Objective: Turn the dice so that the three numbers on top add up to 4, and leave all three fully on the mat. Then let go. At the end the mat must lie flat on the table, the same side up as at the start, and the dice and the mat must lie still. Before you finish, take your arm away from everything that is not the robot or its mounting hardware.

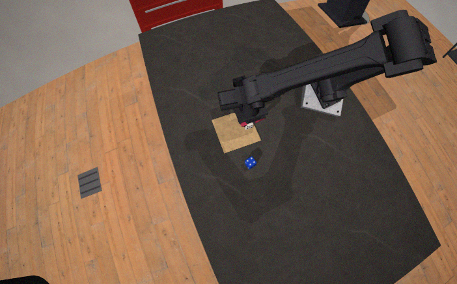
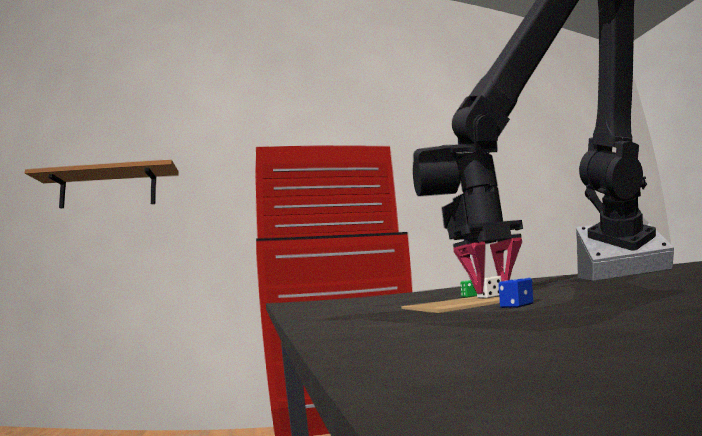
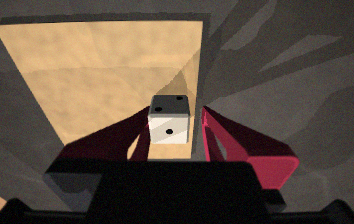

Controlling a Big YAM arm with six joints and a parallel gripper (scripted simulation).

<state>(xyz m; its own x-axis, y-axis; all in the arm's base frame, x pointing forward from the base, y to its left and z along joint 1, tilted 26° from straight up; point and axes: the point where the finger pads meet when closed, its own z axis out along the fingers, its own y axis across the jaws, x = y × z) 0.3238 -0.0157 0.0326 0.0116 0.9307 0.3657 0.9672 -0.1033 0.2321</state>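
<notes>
My gripper is open around a white die. The left finger in the wrist view is close against the die; a gap shows at the right finger. The die stands on the tan mat near one edge, and its top shows one pip. A blue die lies on the dark table off the mat, four pips up. A green die shows behind the fingers; its top and whether it touches the mat are hidden.
The dark table carries the arm's grey base to the right of the mat in the top view. A red drawer cabinet stands beyond the table.
</notes>
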